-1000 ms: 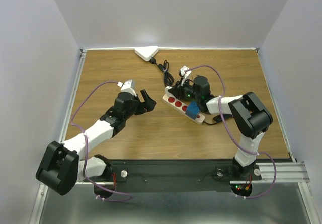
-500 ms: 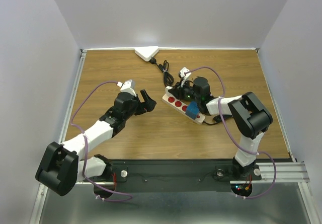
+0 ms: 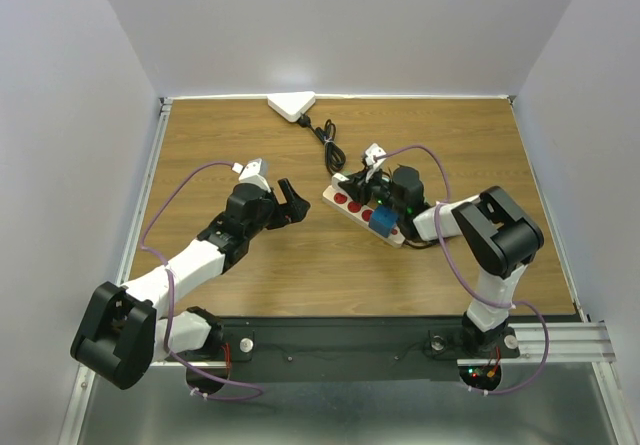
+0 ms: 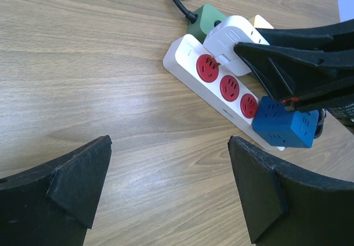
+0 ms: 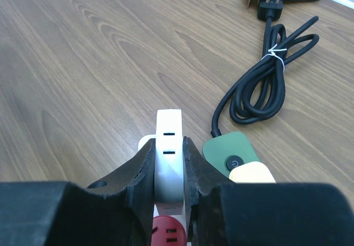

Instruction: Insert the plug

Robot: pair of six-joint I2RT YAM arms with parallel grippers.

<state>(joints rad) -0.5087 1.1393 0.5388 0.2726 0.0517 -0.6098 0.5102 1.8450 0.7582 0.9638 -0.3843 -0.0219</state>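
Observation:
A white power strip (image 3: 350, 205) with three red sockets (image 4: 229, 87) lies at mid-table, with a blue adapter (image 3: 384, 222) plugged in at its near end. My right gripper (image 5: 168, 152) is shut on a white plug (image 5: 169, 141) and holds it over the strip's far end, by the first red socket. The left wrist view shows the plug (image 4: 232, 41) tilted between the black right fingers (image 4: 287, 63). My left gripper (image 3: 290, 203) is open and empty, left of the strip, above bare wood (image 4: 171, 163).
A green switch box (image 5: 232, 155) and a pale yellow piece (image 5: 251, 174) sit just beyond the strip. A coiled black cord (image 3: 328, 137) runs back to a white triangular block (image 3: 291, 105) at the far edge. Walls enclose three sides of the table.
My right gripper, still holding the white plug, has shifted slightly nearer over the strip. The left arm has not moved.

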